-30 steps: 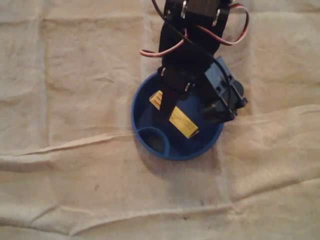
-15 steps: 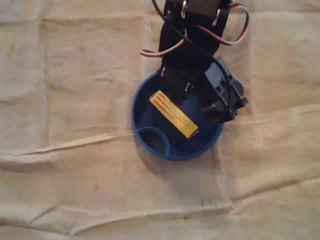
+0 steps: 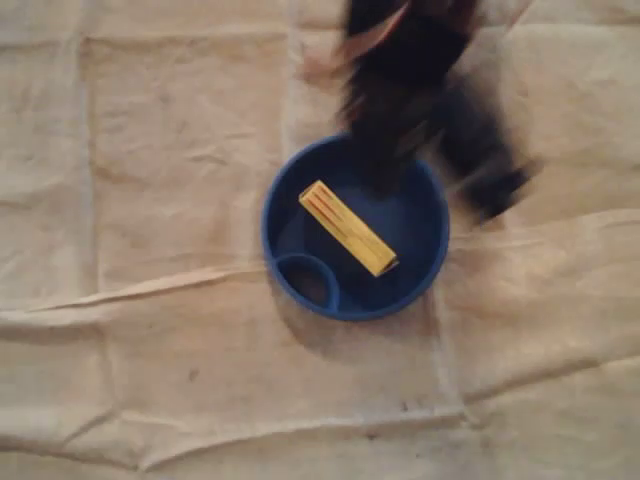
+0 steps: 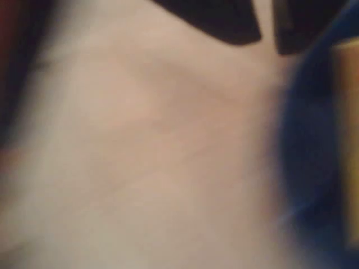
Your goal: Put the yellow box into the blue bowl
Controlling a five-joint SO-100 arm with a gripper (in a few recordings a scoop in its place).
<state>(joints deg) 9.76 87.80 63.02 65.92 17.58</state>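
Item 1, left of the overhead view: cream cloth [image 3: 150, 150], creased in long folds, covering the table.

Item 2, centre: blue bowl [image 3: 268, 225], round, upright on the cloth. A small ring-shaped section [image 3: 283, 262] sits against its lower-left inner wall.

Item 3, inside the bowl: yellow box [image 3: 348, 228], long and narrow, lying diagonally across the floor from upper left to lower right, beside the ring section and not in it. Nothing grips it. The wrist view shows the box [image 4: 345, 140] at its right edge, within the blue of the bowl [image 4: 305, 168].

Item 4, centre to upper right: black arm [image 3: 400, 90], heavily blurred, over the bowl's far rim. The gripper [image 4: 268, 43] appears as two dark shapes at the top of the wrist view; blur prevents telling how far apart the jaws stand, though the box is not between them.

Status, as judged: placement appears done; the step in hand is clearing away from the bowl. The next move calls for a lift that avoids the rim, so that the bowl is not knocked.
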